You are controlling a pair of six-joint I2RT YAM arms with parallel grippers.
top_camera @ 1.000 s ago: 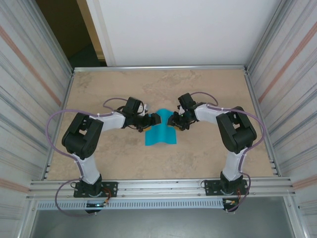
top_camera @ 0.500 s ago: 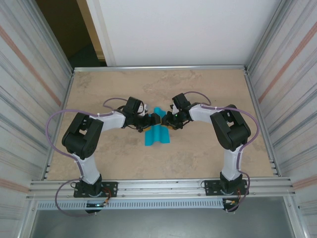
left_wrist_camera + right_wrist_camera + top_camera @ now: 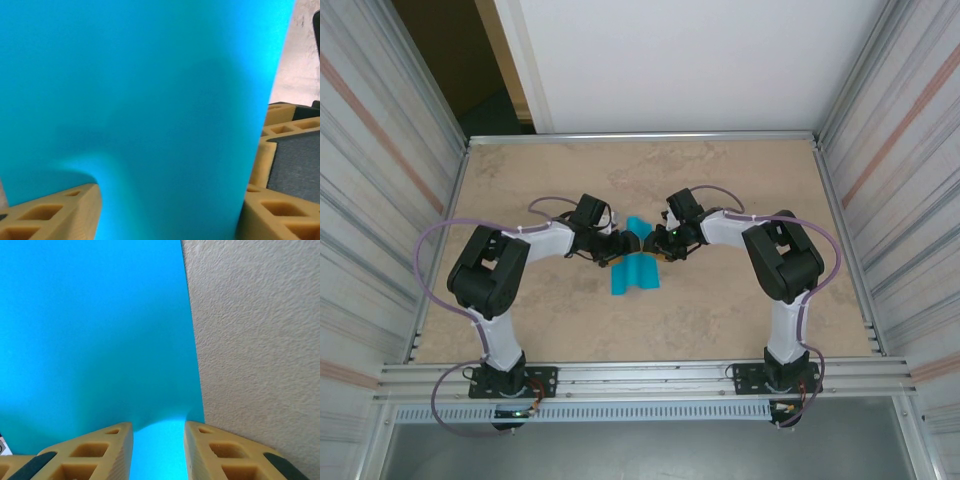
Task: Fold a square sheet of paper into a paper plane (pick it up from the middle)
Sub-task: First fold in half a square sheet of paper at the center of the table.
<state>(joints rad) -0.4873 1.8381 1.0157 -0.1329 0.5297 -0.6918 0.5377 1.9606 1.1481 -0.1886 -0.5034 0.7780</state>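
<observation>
Smack in the middle of the worktop (image 3: 520,190) sits the square sheet of paper (image 3: 634,275). It's bright turquoise and not flat at all: it's bunched into raised waves, with ridges running from 12 to 6 o'clock. The left fingers (image 3: 627,243) are at the sheet's 9 o'clock side and the right fingers (image 3: 657,243) at its 3 o'clock side. Both are up toward the far half of the sheet, tips nearly facing each other with the raised paper between them.

From the left wrist camera the paper is right up against the lens, like a big blue curtain. The yellow fingers stand wide, one at 7 o'clock of the frame and the other at 5 o'clock. The sheet rises in the gap between them, so they're around it, not clamped.

On the right wrist camera the fingers are narrow, and a little bright hump of paper sits in the gap. The sheet's straight edge runs from the right-hand finger toward 12 o'clock, with bare speckled worktop on its 3 o'clock side. Can't tell whether that hump is actually squeezed or just sitting there.
</observation>
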